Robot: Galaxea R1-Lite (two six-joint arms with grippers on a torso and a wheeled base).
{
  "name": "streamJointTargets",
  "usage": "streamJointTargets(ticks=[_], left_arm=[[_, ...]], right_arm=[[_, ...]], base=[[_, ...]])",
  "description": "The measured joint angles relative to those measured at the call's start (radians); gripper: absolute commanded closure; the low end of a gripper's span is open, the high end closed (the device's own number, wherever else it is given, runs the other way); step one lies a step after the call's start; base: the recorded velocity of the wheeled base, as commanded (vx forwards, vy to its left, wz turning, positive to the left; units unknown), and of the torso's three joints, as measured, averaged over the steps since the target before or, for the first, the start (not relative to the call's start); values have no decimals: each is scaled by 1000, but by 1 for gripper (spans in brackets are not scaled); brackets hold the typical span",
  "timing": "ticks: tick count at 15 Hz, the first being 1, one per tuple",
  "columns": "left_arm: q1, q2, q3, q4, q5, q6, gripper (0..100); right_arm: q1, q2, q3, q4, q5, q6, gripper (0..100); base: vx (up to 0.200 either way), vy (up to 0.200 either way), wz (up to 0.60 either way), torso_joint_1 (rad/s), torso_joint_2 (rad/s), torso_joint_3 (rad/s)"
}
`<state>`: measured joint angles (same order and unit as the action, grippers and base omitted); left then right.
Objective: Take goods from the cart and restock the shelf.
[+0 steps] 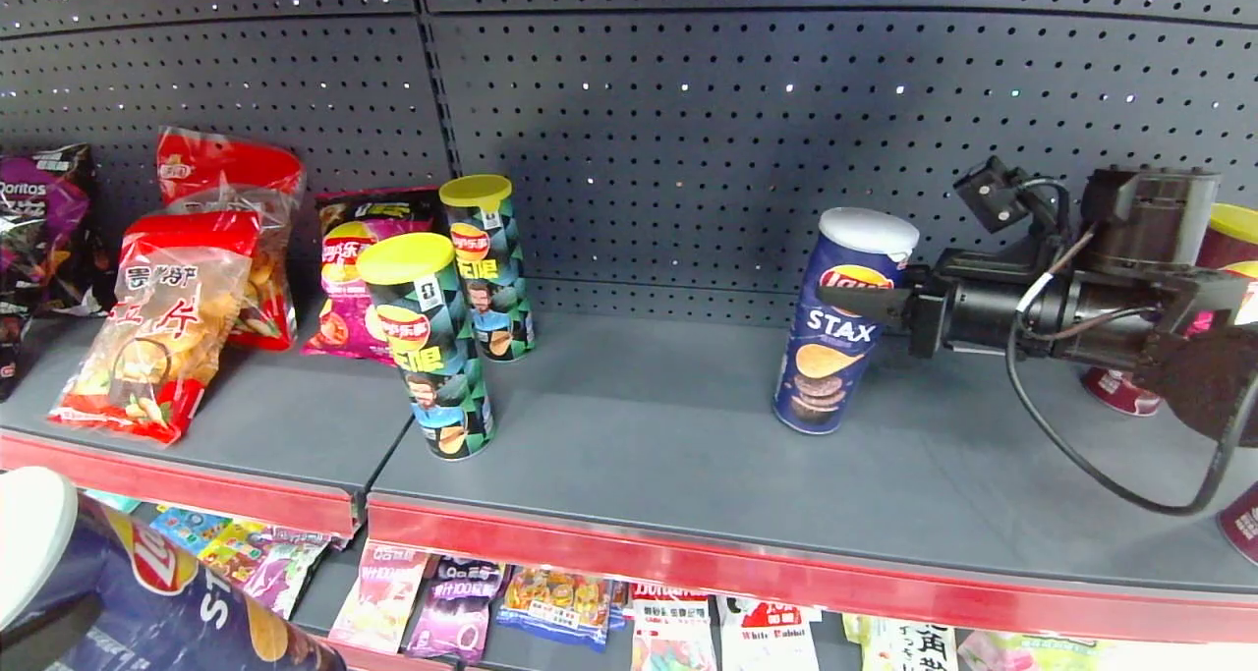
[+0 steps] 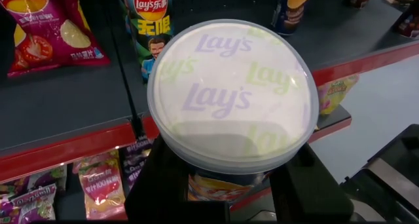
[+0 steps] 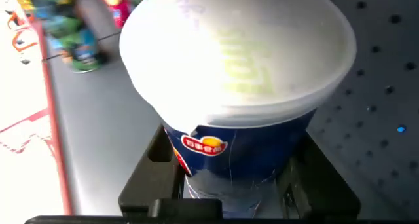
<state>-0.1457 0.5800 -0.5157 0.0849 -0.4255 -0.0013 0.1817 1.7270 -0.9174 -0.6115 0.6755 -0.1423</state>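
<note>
A blue chip can with a white lid [image 1: 843, 319] stands slightly tilted on the grey shelf [image 1: 639, 435], right of centre. My right gripper [image 1: 889, 303] is shut on its upper part, reaching in from the right; the right wrist view has the same can [image 3: 242, 106] between the fingers [image 3: 147, 178]. My left gripper [image 2: 236, 198] holds a second blue chip can [image 2: 232, 96] by its body, lid toward the camera, below and in front of the shelf's red edge [image 2: 72, 145]. In the head view this can [image 1: 128, 583] sits at the bottom left corner.
Two green cans with yellow lids [image 1: 432, 347] [image 1: 486, 263] stand left of centre, with snack bags [image 1: 167, 327] farther left. Red cans [image 1: 1229, 258] stand behind my right arm. Bare shelf lies between the green cans and the blue one. A lower shelf holds candy bags [image 1: 550, 602].
</note>
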Motion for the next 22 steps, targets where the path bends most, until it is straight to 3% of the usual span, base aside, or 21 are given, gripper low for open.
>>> streamJointTargets(ticks=[6, 12, 22], left_arm=[[0, 9, -21, 0, 0, 1, 100], [0, 27, -37, 0, 0, 9, 100], [-1, 30, -37, 0, -2, 14, 100]], right_arm=[[43, -158, 107, 0, 0, -13, 100], [36, -219, 219, 1, 67, -15, 100], [42, -225, 288, -1, 75, -63, 100]], base=[[0, 0, 0, 0, 0, 0], [0, 0, 0, 0, 0, 0], [0, 0, 0, 0, 0, 0]])
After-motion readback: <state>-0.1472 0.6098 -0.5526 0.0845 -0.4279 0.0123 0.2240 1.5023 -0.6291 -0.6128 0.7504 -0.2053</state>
